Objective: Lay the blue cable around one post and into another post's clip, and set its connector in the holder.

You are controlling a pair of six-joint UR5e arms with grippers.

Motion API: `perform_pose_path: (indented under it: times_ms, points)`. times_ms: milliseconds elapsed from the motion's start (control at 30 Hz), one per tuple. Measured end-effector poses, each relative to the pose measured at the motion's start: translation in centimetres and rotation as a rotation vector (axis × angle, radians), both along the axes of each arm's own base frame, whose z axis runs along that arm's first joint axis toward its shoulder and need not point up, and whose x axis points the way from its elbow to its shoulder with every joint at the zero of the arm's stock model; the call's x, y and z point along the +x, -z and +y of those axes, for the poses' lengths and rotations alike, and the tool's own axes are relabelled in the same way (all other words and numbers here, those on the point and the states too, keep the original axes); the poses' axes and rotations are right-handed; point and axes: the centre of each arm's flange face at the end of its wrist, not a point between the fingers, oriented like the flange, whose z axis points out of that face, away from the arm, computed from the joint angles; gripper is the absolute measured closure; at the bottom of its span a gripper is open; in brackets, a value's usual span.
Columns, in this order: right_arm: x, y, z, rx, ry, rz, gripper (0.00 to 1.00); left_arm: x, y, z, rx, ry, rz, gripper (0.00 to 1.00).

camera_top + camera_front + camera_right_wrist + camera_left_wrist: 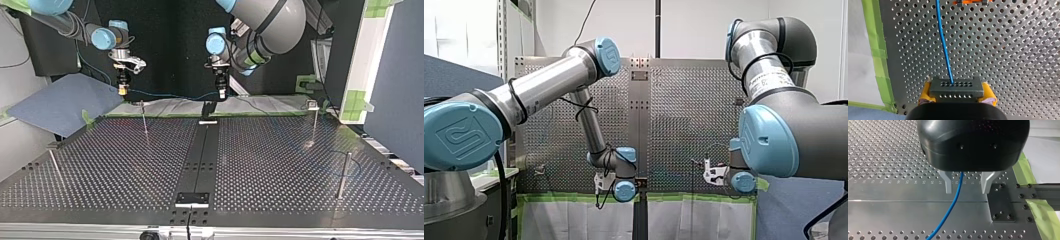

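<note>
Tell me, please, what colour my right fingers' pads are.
Yellow pads, best in the right wrist view.

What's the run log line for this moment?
right tool: shut on connector | left tool: open, blue cable passing between its fingers | blue cable: strung between both tools

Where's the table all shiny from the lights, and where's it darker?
Right wrist view: strong glare on the table away from the green tape, duller beside it. Left wrist view: the smooth strip of table gleams softly. Top view: the table looks dark, with only a faint sheen.
</note>
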Motion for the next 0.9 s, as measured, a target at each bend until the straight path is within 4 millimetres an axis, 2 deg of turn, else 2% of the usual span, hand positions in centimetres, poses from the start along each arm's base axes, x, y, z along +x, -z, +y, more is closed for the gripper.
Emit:
perform_pose_path:
  times_ms: [67, 167, 400, 433, 500, 533, 600, 633, 900]
  points:
    - [0.00, 0.00, -0.01, 0.000, 0.000, 0.000, 1.00, 0.02, -0.03, -0.01, -0.001, 0.001, -0.001, 0.63]
    - [0.00, 0.00, 0.00, 0.000, 0.000, 0.000, 1.00, 0.03, 0.00, -0.01, -0.002, 0.002, -0.001, 0.68]
    - [-0.01, 0.01, 0.01, 0.001, 0.000, 0.000, 1.00, 0.03, 0.00, 0.00, -0.003, 0.003, 0.000, 0.71]
    - [0.00, 0.00, 0.01, 0.001, 0.000, 0.000, 1.00, 0.03, 0.00, 0.00, -0.003, 0.003, 0.001, 0.75]
    - [-0.01, 0.02, 0.02, 0.001, 0.000, 0.000, 1.00, 0.06, 0.00, 0.03, -0.004, 0.002, 0.001, 0.75]
    - [-0.01, 0.02, 0.03, 0.002, 0.000, 0.000, 1.00, 0.06, 0.00, 0.03, -0.004, 0.002, 0.001, 0.79]
    - [-0.01, 0.02, 0.03, 0.002, 0.000, 0.001, 1.00, 0.07, 0.01, 0.05, -0.005, 0.002, 0.001, 0.79]
    - [-0.01, 0.03, 0.04, 0.003, 0.000, 0.002, 1.00, 0.08, 0.01, 0.05, -0.005, 0.003, 0.001, 0.82]
    - [0.00, 0.03, 0.04, 0.003, 0.000, 0.005, 1.00, 0.08, 0.01, 0.04, -0.005, 0.005, 0.001, 0.87]
